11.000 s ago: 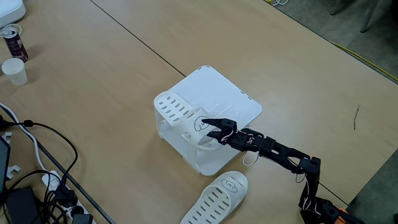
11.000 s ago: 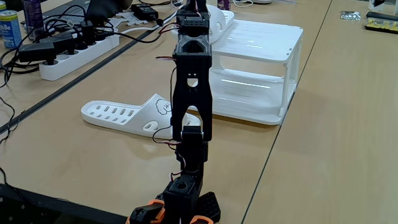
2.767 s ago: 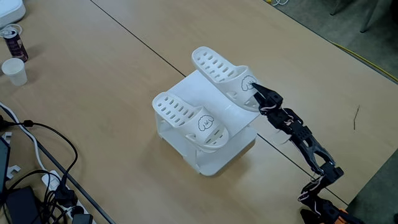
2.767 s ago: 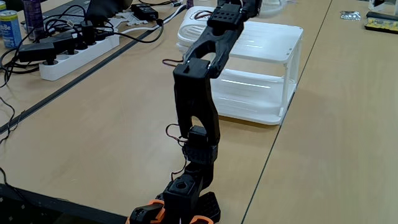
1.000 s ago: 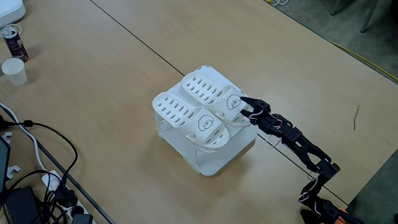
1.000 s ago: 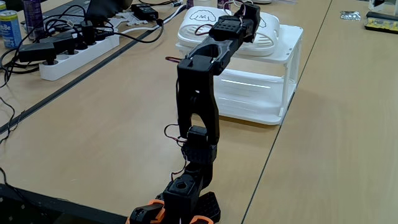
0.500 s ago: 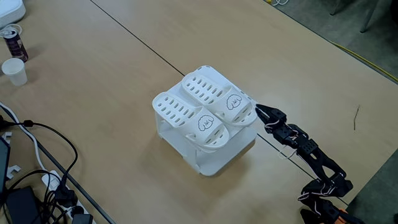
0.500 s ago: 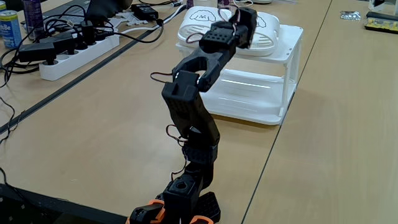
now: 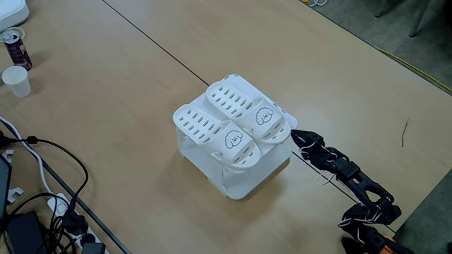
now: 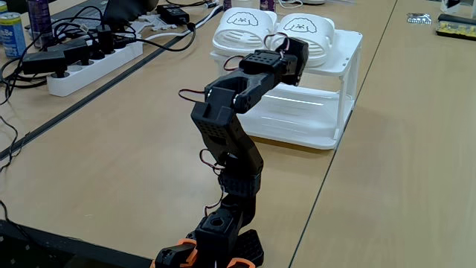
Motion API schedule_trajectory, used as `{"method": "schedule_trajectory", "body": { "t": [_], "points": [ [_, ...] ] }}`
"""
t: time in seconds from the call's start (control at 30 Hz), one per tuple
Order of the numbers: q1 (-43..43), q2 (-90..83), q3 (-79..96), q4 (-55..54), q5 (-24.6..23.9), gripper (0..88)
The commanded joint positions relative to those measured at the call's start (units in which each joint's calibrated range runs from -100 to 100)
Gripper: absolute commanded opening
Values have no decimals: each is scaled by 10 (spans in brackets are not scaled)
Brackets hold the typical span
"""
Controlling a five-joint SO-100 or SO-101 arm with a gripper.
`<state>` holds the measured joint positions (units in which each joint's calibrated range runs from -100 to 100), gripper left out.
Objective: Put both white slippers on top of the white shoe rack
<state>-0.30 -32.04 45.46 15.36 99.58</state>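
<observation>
Both white slippers lie side by side on top of the white shoe rack [image 9: 244, 182], straps toward the arm. One slipper [image 9: 215, 134] is on the left and the other slipper [image 9: 247, 109] is on the right. In the low fixed view the slippers [image 10: 242, 22] [image 10: 305, 28] show their drawn faces above the rack [image 10: 327, 126]. My gripper [image 9: 295, 135] hovers just off the rack's right corner. It looks shut, holds nothing and touches the end of the right slipper. The arm [image 10: 223, 112] is folded low in front of the rack, and its wrist hides the fingertips there.
A paper cup [image 9: 15, 80] and a can [image 9: 14, 46] stand at the far left. Cables and a power strip [image 10: 89, 63] run along the left side. A dark seam [image 9: 155, 46] crosses the table. The table edge [image 9: 417, 67] runs along the right.
The second slipper was set down on the rack beside the first and let go. The gripper has since shut and nudged it, and the arm has folded lower.
</observation>
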Motion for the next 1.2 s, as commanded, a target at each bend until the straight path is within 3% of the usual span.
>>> {"method": "schedule_trajectory", "body": {
  "t": [0.0, 0.33, 0.6, 0.93, 1.17],
  "points": [
    [-21, -23, -17, -2, 4, 7],
    [1, -45, -6, -2, 4, 7],
    [-60, -281, 152, -11, 4, 7],
    [-62, -579, 528, -312, 4, 8],
    [-64, -673, 487, -396, 4, 8]
  ]
}}
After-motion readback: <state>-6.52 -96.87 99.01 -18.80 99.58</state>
